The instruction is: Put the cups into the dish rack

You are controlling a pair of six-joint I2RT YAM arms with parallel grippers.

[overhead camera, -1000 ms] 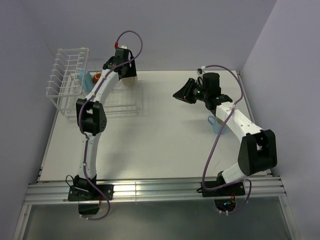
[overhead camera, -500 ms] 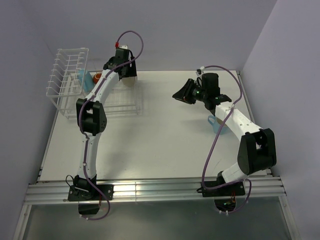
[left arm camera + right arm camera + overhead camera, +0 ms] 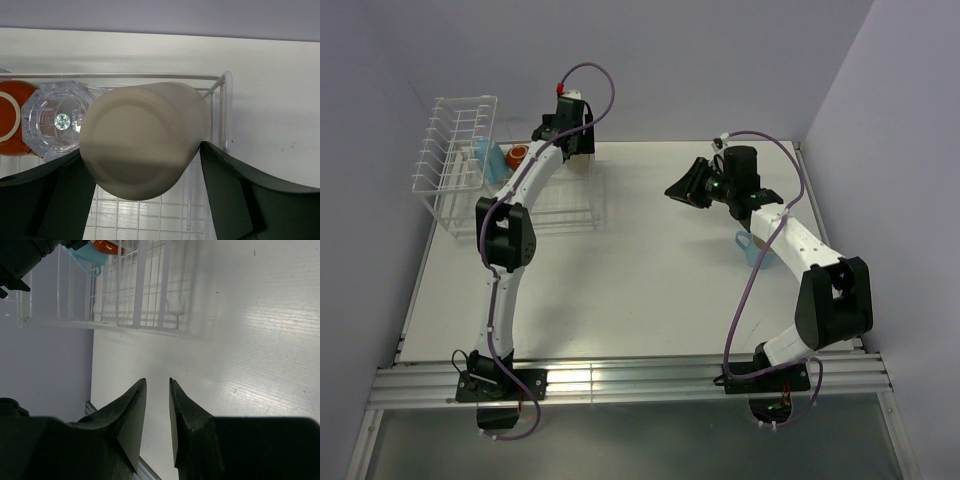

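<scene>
Beige cup (image 3: 145, 140): upside down, base toward the wrist camera, long axis upright. It stands in the far right corner of the rack (image 3: 223, 95), just beside the clear tumbler (image 3: 55, 120). The red-orange cup (image 3: 10, 120) stands further left, with a racked blue mug (image 3: 487, 157) beyond it.

The left gripper (image 3: 142, 150) straddles the beige cup from above, jaws wide, fingertips at its walls. Whether they press on it or merely flank it cannot be told.

A loose blue mug (image 3: 753, 252) stands on the table (image 3: 620, 300) at the near right, half hidden beside the right forearm. The right gripper (image 3: 156, 385), jaws narrowly apart and empty, hangs to the far left of that mug. The right arm is much the nearer and probably takes it.
</scene>
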